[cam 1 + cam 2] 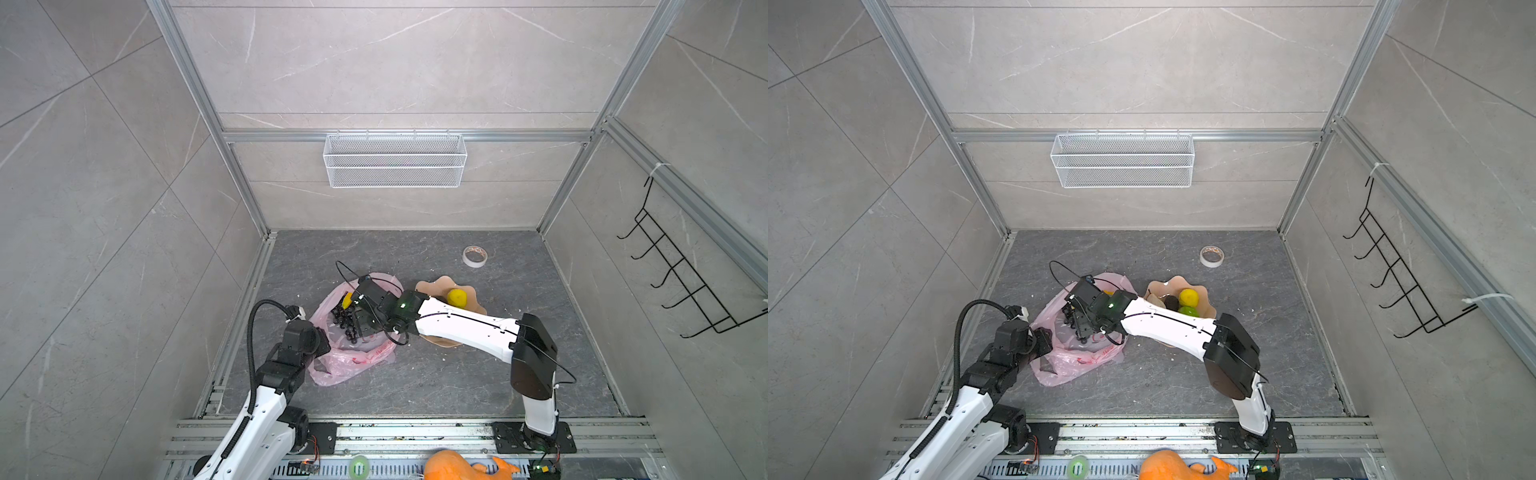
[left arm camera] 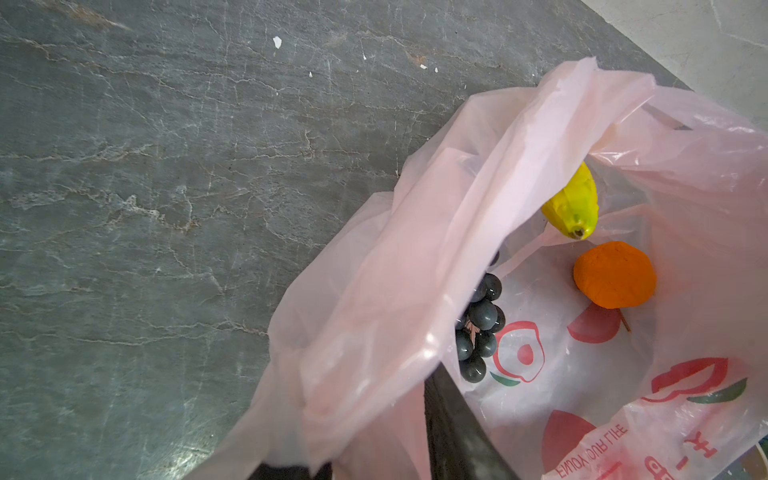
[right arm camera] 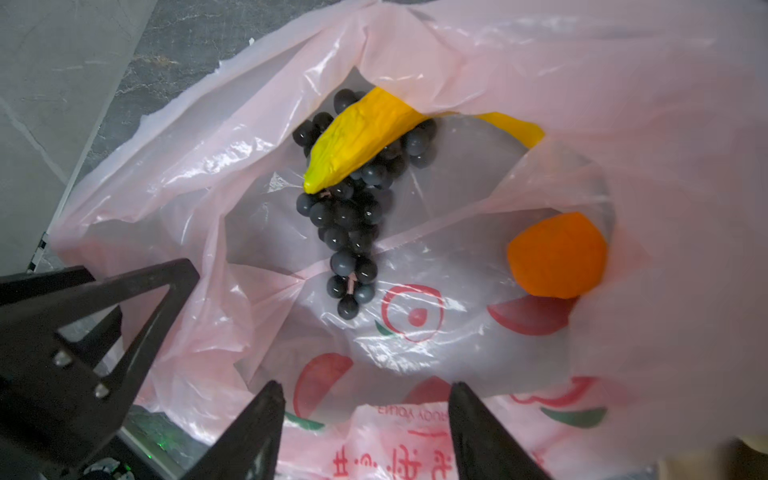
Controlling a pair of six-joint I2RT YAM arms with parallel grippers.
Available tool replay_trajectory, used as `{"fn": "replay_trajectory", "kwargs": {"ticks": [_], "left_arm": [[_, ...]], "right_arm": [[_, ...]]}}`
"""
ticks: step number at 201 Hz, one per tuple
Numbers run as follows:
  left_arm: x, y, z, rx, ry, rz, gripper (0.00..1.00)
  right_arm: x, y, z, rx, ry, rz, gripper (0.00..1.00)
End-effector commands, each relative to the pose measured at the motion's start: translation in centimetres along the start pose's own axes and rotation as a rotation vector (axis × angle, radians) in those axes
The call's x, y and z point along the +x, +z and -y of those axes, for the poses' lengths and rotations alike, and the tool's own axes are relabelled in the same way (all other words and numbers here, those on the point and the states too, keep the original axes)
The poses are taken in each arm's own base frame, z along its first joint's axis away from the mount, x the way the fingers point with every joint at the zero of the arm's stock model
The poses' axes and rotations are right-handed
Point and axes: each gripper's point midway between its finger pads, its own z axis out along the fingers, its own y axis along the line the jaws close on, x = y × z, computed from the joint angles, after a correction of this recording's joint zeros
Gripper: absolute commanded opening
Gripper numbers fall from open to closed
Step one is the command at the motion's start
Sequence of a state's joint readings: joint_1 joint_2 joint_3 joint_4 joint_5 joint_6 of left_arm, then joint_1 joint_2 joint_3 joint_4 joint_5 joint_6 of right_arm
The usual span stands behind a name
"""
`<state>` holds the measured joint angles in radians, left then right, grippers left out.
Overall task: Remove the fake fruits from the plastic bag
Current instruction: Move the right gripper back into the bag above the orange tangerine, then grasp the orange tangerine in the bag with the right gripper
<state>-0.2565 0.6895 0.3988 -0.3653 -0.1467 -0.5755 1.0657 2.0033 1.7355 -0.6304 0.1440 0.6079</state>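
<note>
Grey marbled tabletop (image 1: 457,374), pale tiled walls: the right end effector (image 3: 365,388) hangs with fingers parted and empty over the mouth of the thin pink plastic bag (image 3: 208,166), whose rim the left end effector (image 1: 323,345) pinches, near the tabletop's left edge. Inside lie a black grape bunch (image 3: 349,224), yellow banana (image 3: 357,141) and round orange fruit (image 3: 557,255), probably light, hard and slippery; the knobbly bunch looks easiest to grip.

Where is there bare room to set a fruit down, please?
Bare table lies between the front rail and the plastic bag and plate, and behind them up to the tape roll. Crowded: the plate, and the bag-plate gap under the right arm.
</note>
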Motion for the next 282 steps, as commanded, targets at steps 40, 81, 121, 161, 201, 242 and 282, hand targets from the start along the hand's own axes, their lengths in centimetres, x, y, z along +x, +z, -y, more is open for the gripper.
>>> {"fn": "replay_trajectory", "kwargs": {"ticks": [40,81,121,161,201,242,282], "left_arm": [[-0.5,-0.2,0.6,0.033,0.017,0.025,0.37],[-0.5,-0.2,0.6,0.033,0.018,0.024,0.38],[-0.5,-0.2,0.6,0.033,0.019,0.023,0.38],[-0.5,-0.1,0.6,0.032,0.019,0.022,0.38],[-0.5,-0.1,0.6,0.032,0.019,0.021,0.38],[-0.4,-0.1,0.6,0.029,0.018,0.021,0.38],[-0.5,-0.1,0.6,0.031,0.018,0.021,0.38]], "right_arm": [[-1.3,2.9,2.6,0.155,0.103,0.01,0.65],[-1.1,5.4,6.2,0.27,0.128,-0.039,0.62],[-1.2,6.2,8.4,0.389,0.101,-0.052,0.63],[-0.9,6.5,10.3,0.458,0.077,-0.07,0.63],[-0.9,6.7,10.9,0.483,0.058,-0.071,0.65],[-0.9,7.3,11.9,0.548,0.034,-0.085,0.67],[-1.0,7.8,12.7,0.603,0.011,-0.097,0.7]]}}
